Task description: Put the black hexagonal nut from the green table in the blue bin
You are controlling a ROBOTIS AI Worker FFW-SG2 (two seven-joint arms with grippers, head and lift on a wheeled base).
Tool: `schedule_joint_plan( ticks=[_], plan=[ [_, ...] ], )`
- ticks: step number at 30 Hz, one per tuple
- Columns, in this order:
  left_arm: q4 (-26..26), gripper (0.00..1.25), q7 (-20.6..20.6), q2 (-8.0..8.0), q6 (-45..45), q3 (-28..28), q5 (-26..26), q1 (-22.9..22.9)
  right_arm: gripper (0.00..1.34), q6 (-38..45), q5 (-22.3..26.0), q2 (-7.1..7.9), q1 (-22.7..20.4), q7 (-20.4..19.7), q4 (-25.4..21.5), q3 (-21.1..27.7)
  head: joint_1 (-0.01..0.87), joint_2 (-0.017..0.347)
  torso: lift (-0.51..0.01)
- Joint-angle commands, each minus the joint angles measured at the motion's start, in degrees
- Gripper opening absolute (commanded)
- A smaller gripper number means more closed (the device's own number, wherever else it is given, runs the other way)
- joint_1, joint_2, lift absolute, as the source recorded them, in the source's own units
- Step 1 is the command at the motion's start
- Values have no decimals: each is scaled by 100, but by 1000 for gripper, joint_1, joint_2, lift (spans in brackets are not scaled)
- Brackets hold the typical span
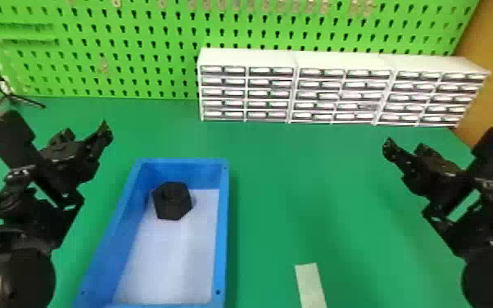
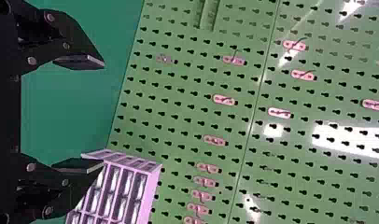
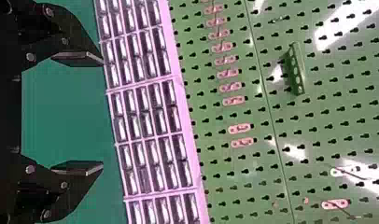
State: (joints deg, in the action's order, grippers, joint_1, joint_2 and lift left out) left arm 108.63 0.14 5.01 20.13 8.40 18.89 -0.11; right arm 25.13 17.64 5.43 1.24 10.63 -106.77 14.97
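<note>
Inside the blue bin (image 1: 224, 229), the black hexagonal nut (image 1: 172, 200) rests on the pale floor, nearer the far wall than the near wall. The bin stands on the green table (image 1: 299, 196), left of centre, with its long side running from near to far.

The left gripper (image 1: 85, 133) is positioned left of the bin; the right gripper (image 1: 404, 146) is positioned well apart from it, to the right. Both grippers have their fingers spread wide, empty, and clear of the nut.

Right of the bin, a pale strip (image 1: 310, 284) lies flat at the near part of the table. Along the back, white drawer units (image 1: 249, 57) stand side by side before a green pegboard (image 1: 135, 28). A small black tripod (image 1: 10, 95) stands at the back left.
</note>
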Motion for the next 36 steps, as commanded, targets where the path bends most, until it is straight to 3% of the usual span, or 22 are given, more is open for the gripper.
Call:
schedule_joint_plan(
  ticks=[1,36],
  plan=[
    [0,749,-5,0,0,-23,0,11,858,0,11,2,-27,0,-2,32,692,8,-97],
    [-9,749,4,-9,0,-199,-79,2,854,27,82,11,-124,0,-54,129,692,8,-97]
  ],
)
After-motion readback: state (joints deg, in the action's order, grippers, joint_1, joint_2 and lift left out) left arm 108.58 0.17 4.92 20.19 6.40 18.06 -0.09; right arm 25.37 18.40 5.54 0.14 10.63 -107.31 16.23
